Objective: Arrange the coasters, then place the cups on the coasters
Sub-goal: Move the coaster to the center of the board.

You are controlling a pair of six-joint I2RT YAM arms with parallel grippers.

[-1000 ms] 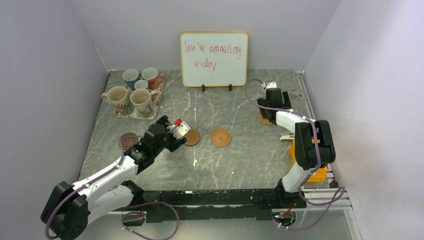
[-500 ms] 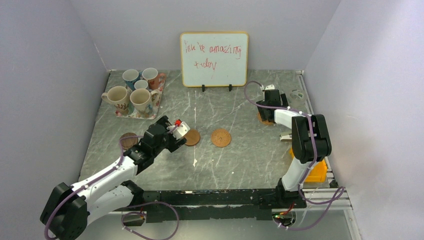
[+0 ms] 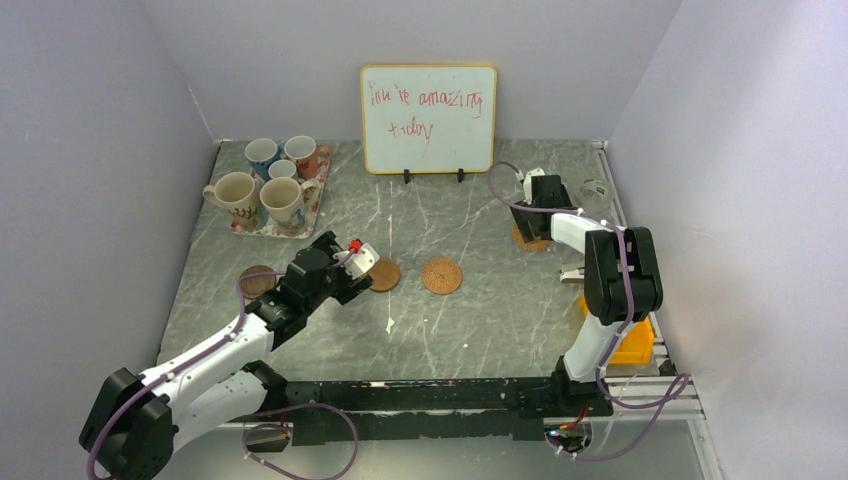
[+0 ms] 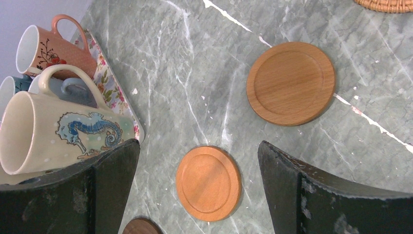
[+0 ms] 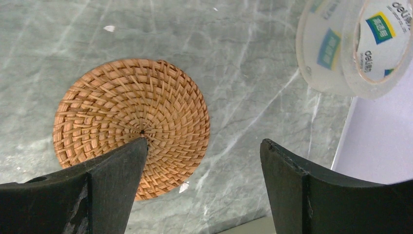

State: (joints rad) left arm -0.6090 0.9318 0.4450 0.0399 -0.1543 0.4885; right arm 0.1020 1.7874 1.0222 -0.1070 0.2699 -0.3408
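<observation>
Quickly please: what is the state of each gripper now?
Left gripper: open, holding nothing, wooden coaster below.
Right gripper: open, holding nothing, woven coaster below.

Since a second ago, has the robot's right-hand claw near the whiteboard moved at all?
Yes. The right gripper has moved slightly down, toward the table, while the woven coaster below it stayed put.

Five cups (image 3: pixel 285 198), five coasters (image 3: pixel 441 275), one floral tray (image 4: pixel 108 78), one whiteboard (image 3: pixel 428 118), one tape roll (image 5: pixel 336 53)
</observation>
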